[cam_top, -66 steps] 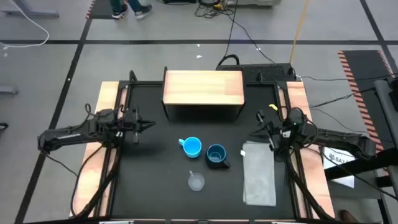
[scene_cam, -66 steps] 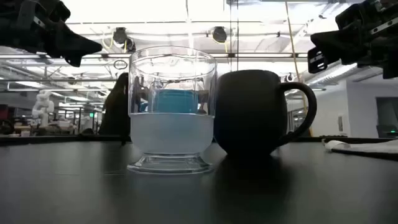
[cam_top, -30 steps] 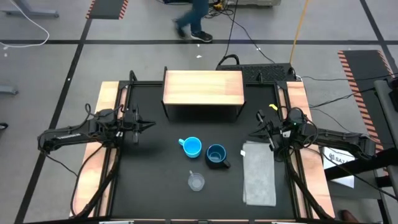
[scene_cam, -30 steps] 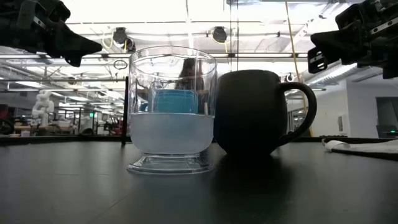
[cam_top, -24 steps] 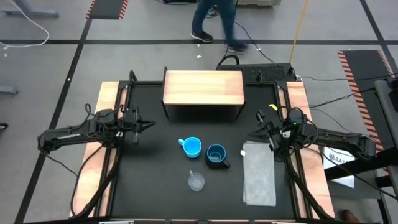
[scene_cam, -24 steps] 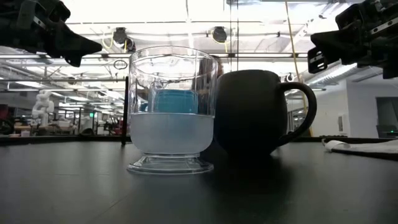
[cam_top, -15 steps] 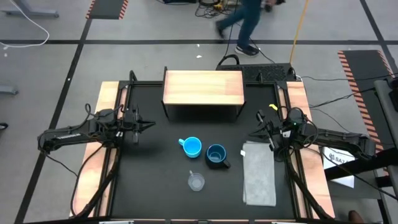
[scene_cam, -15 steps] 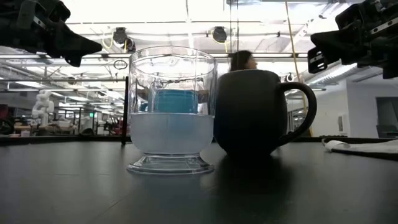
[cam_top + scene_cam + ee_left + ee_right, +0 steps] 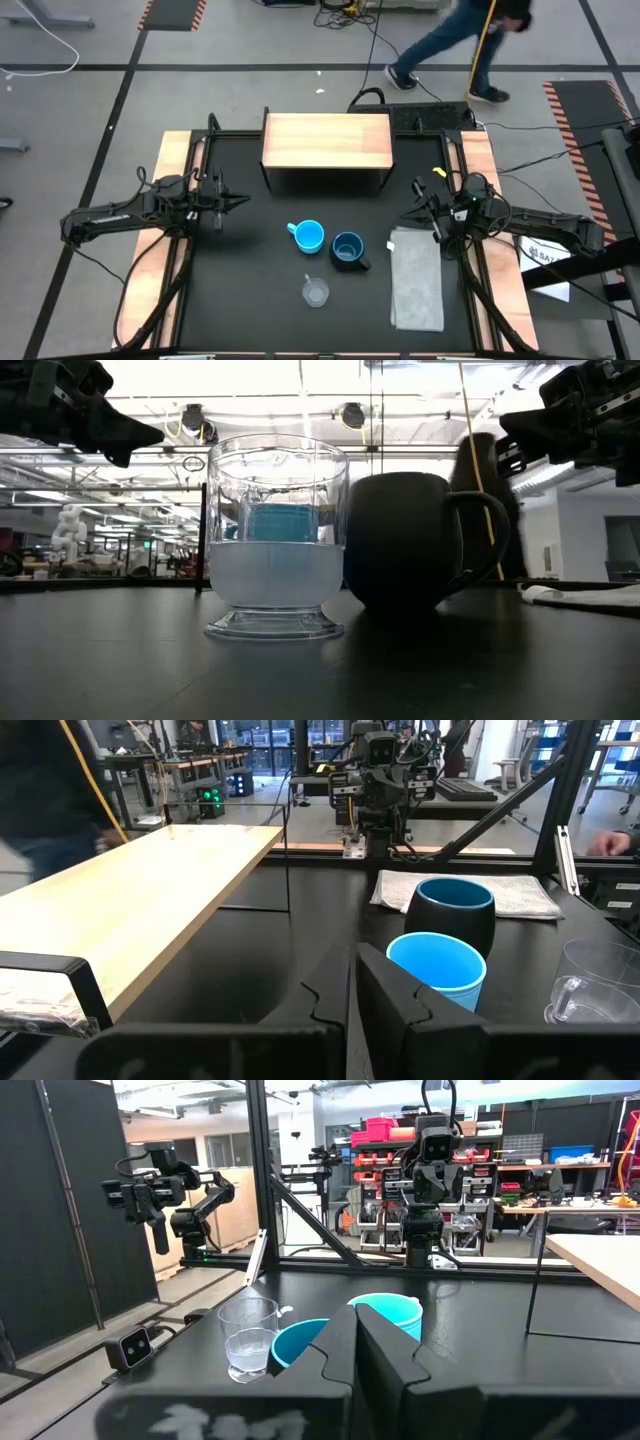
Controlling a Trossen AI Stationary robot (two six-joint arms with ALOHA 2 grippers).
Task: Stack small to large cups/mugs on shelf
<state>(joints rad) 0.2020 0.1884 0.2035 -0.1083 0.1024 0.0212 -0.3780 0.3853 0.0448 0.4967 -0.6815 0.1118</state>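
Three cups stand upright on the black table: a light-blue mug (image 9: 308,235), a dark navy mug (image 9: 348,250) to its right, and a small clear cup (image 9: 316,292) nearer the front. The shelf (image 9: 326,141) with a light wooden top stands at the table's far middle. My left gripper (image 9: 243,201) hovers shut at the table's left, pointing level toward the middle. My right gripper (image 9: 414,213) hovers shut at the right, beside a grey cloth. Neither touches anything. In the left wrist view the light-blue mug (image 9: 437,965) and navy mug (image 9: 452,913) lie ahead of the fingers.
A folded grey cloth (image 9: 416,277) lies flat at the table's right front. Bare black table surface lies between the cups and the shelf. A person walks across the floor beyond the table's far edge (image 9: 460,45).
Both arms and all cups have kept still. Only a person in the background has walked from left to right beyond the table's far edge.
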